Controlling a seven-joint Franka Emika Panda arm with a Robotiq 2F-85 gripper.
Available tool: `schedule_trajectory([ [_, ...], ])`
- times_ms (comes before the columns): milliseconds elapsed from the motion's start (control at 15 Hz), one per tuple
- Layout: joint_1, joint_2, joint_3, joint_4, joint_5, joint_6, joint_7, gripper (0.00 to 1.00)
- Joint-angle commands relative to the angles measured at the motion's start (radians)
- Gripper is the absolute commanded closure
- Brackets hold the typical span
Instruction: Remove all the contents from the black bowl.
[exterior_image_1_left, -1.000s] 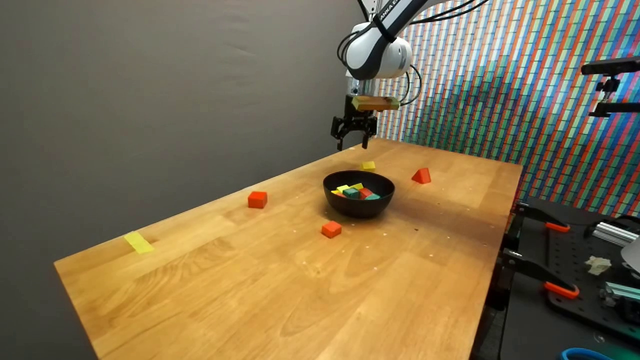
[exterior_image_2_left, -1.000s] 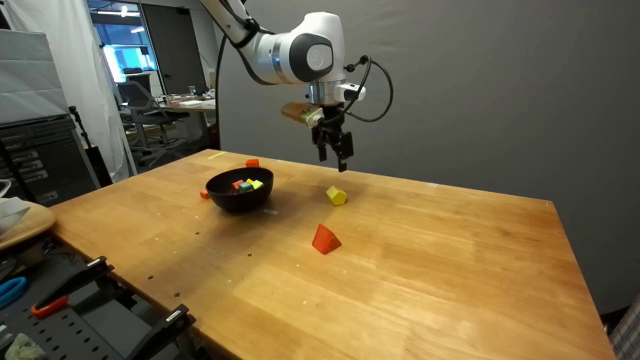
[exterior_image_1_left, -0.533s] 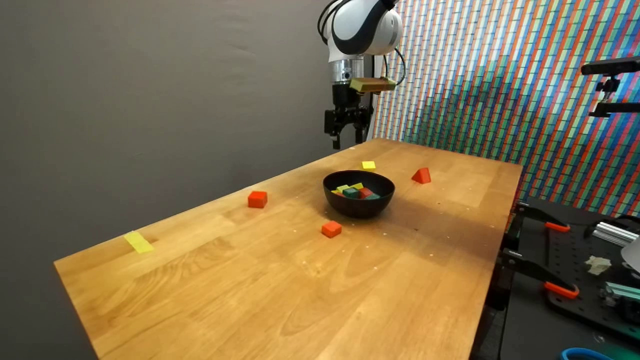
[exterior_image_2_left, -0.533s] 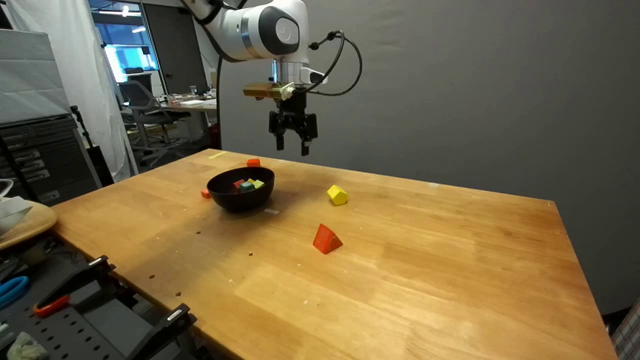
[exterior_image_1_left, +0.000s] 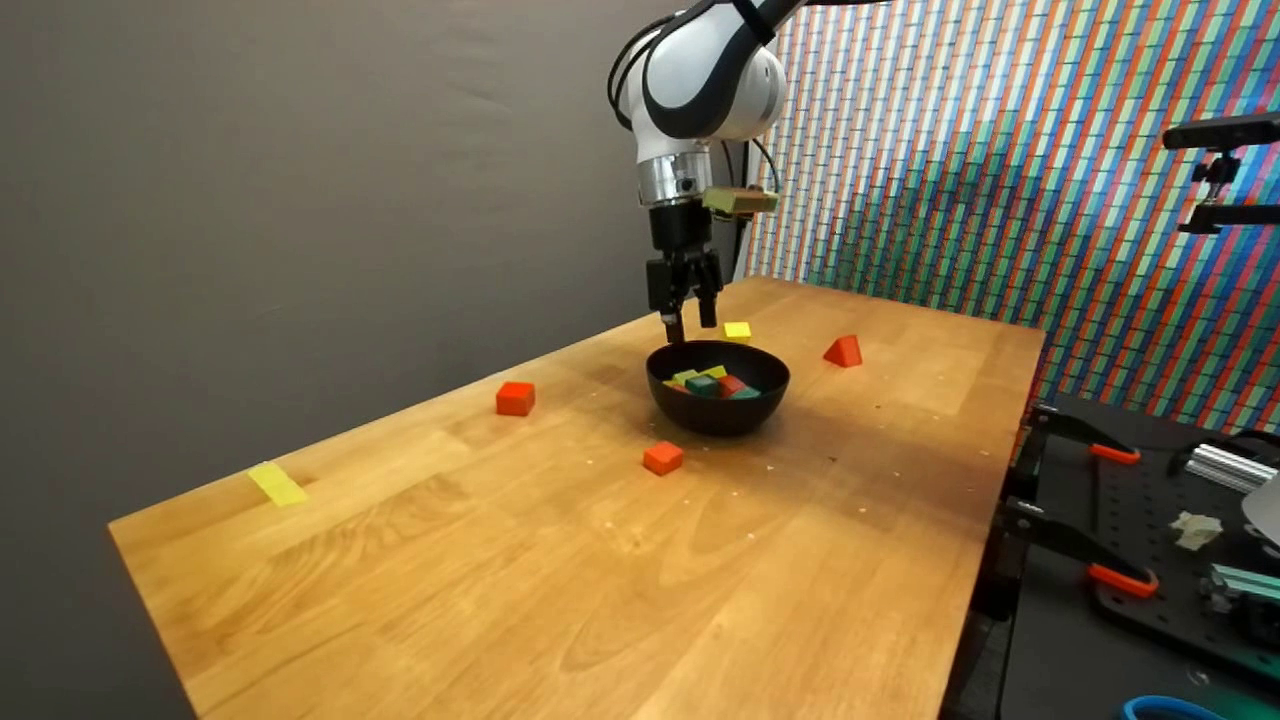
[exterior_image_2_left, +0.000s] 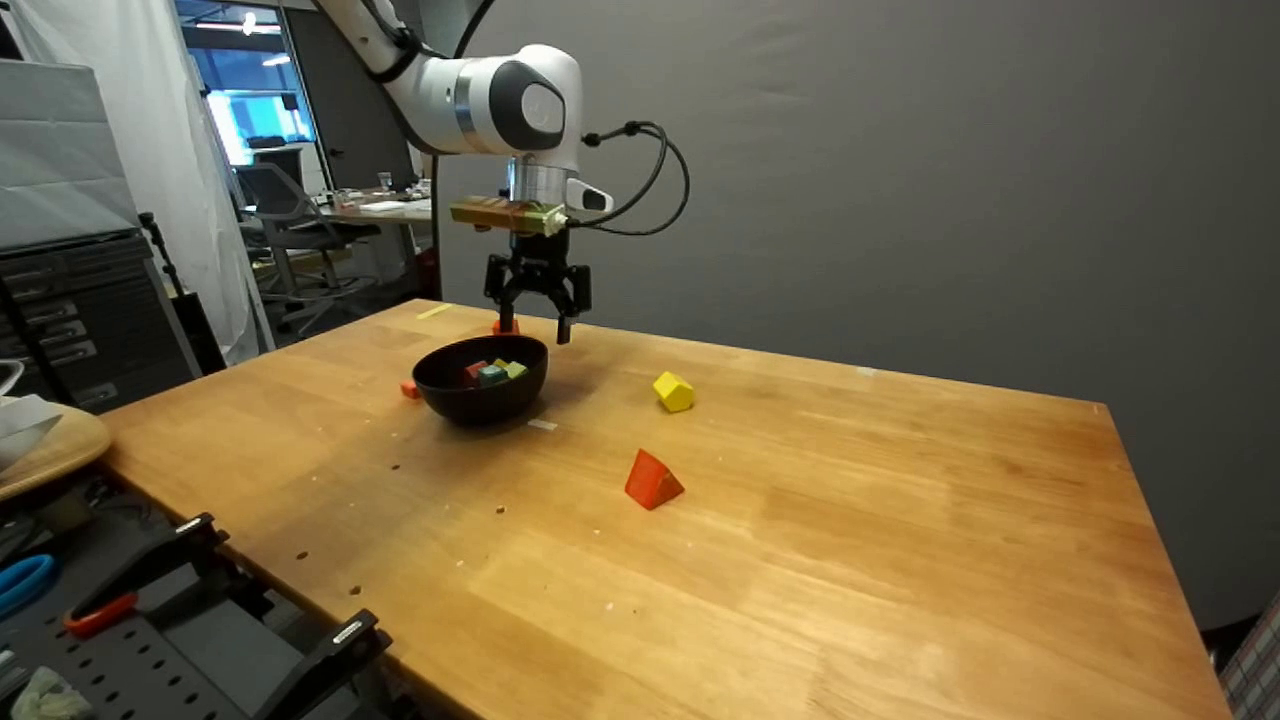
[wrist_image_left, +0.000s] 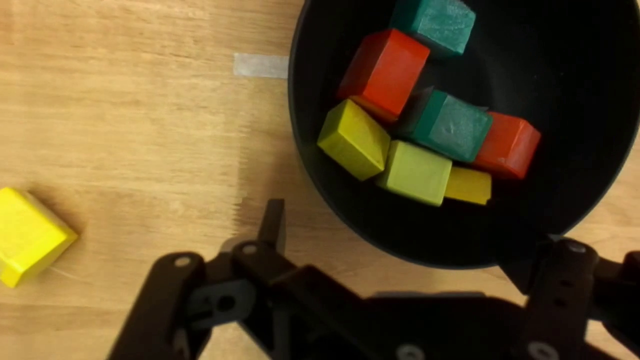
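The black bowl (exterior_image_1_left: 715, 418) stands upright on the table in both exterior views. Seen from the wrist, its contents are several blocks heaped to one side: red blocks (wrist_image_left: 390, 72), green blocks (wrist_image_left: 452, 125) and yellow blocks (wrist_image_left: 417, 172). My gripper (exterior_image_2_left: 535, 328) is open, pointing down, close to the bowl's rim and a little higher than it. Nothing lies between its fingers (wrist_image_left: 272, 222). In the wrist view one finger shows beside the bowl over the wood, while the other overlaps the dark rim and its tip is hard to make out.
Loose on the wooden table (exterior_image_1_left: 560, 600) lie a yellow block (exterior_image_2_left: 673, 392), a red wedge (exterior_image_2_left: 653, 480), a red block (exterior_image_1_left: 515, 399) and another red block (exterior_image_1_left: 663, 459). Yellow tape (exterior_image_1_left: 278, 484) sticks near one edge. A grey wall (exterior_image_2_left: 900, 200) runs along the table's back.
My open gripper has moved over toward the bowl, first rising and then coming down near its rim. The bowl and blocks stay where they were.
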Motion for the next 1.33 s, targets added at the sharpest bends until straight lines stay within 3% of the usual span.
schedule_trajectory([
  [0, -0.002, 0.006, 0.003, 0.003, 0.001, -0.002, -0.007, 0.00],
  [200, 0.004, -0.020, 0.013, -0.028, -0.005, -0.006, -0.026, 0.00],
  [600, 0.064, -0.082, 0.020, -0.137, -0.012, 0.071, 0.053, 0.00],
  [933, 0.113, -0.052, 0.008, -0.195, -0.004, 0.234, 0.188, 0.00],
  [1267, 0.109, -0.039, 0.001, -0.237, 0.003, 0.362, 0.231, 0.00],
])
